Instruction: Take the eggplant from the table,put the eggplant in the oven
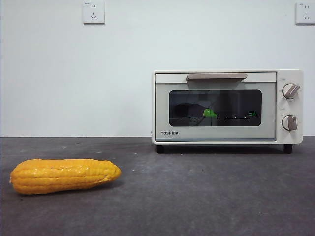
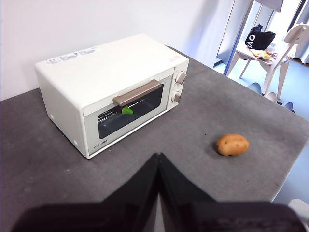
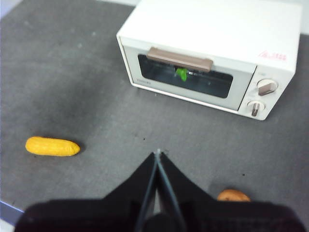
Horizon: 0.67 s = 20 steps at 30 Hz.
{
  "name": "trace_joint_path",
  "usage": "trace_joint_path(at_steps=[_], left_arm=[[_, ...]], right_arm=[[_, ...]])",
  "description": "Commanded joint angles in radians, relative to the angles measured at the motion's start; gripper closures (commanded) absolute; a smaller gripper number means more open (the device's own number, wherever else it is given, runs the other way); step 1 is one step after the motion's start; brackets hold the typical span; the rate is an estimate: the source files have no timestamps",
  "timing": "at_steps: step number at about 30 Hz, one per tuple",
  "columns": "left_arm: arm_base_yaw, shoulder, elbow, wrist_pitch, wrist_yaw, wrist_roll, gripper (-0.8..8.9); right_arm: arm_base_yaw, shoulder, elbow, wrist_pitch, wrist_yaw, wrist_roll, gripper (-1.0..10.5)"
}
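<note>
A yellow corn cob lies on the dark grey table well apart from the oven, and a brown potato sits on the table off the oven's knob side; neither stands before the shut glass door. Inside, the eggplant lies lengthwise along the rack, green stem tip toward the knobs. The left gripper and right gripper hang above the table, jaws pressed together, empty.
</note>
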Motion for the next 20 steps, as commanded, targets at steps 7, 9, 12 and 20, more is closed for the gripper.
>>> trace_joint_path(at_steps=[7,9,12,20], left_arm=[[-0.003,0.009,0.002,0.031,-0.005,0.044,8.18],[-0.002,0.010,0.001,0.062,-0.006,0.082,8.18],[0.026,0.012,0.001,0.109,-0.064,0.184,8.18],[0.305,-0.089,-0.064,0.182,-0.008,0.296,8.18]], right_arm=[[0.001,0.145,0.001,-0.026,0.001,0.010,9.5],[0.001,0.187,0.001,-0.026,0.001,0.010,9.5],[0.001,0.245,0.001,-0.026,0.001,0.010,9.5],[0.001,0.393,0.001,-0.026,0.001,0.010,9.5]])
